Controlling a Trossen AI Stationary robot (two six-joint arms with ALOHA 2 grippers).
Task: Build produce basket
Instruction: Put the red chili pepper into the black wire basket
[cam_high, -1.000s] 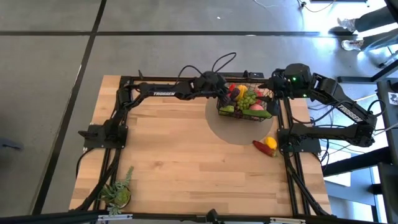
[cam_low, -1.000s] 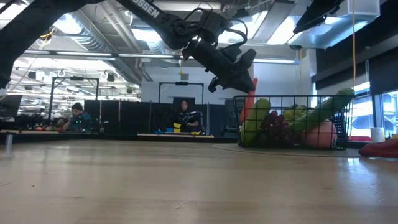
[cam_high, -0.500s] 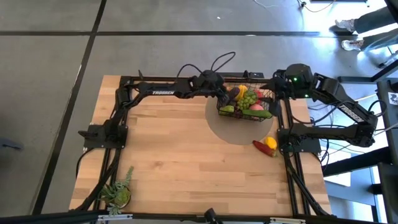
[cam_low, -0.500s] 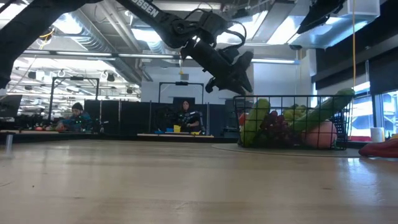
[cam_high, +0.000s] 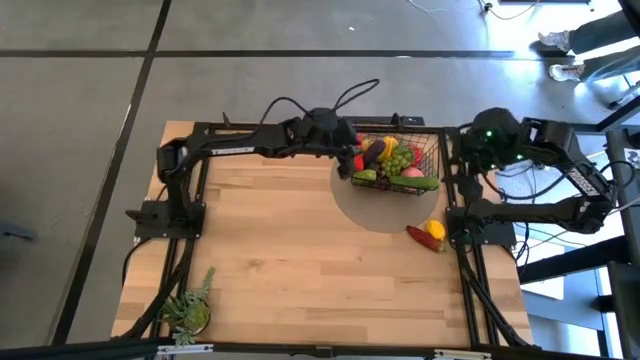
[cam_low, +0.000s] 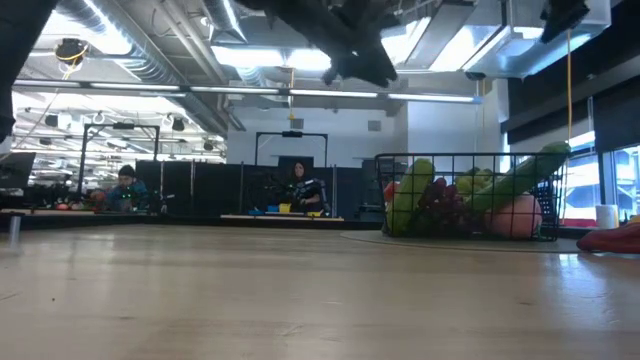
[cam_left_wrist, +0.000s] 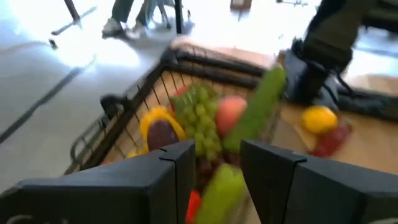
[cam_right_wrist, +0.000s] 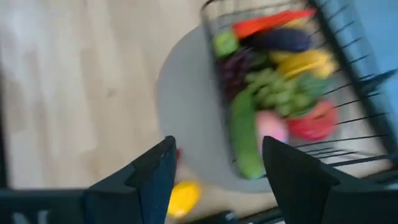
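- Two pieces of produce are left out of the basket (cam_high: 432, 152) so far: a lemon (cam_high: 435, 229) and a red pepper (cam_high: 421, 237), touching each other on the table (cam_high: 280, 250) just in front of the basket's right corner.
- Most of the load is already packed inside, on the grey mat (cam_high: 375, 212): green grapes (cam_high: 400, 158), a peach (cam_high: 411, 172), a cucumber (cam_high: 423, 183), an eggplant (cam_high: 374, 152).
- Left gripper (cam_high: 349, 163) is rising, up high at the basket's left edge, fingers a bit apart, nothing held between them (the wrist view shows only a clear gap).
- Right gripper (cam_right_wrist: 214, 165) is raised just right of the basket, jaws part open, also empty.
- Risk, probably: the lemon and pepper are pressed together, so a sloppy grab could catch both or just shove one; the lemon looks round enough to be rolled toward the table's right edge.
- Basket is pretty full too, so anything dropped on the pile could be bounced off or tip the cucumber leaning on the rim.
- Wire rim could get clipped by a low approach, dragging the whole basket off the mat.
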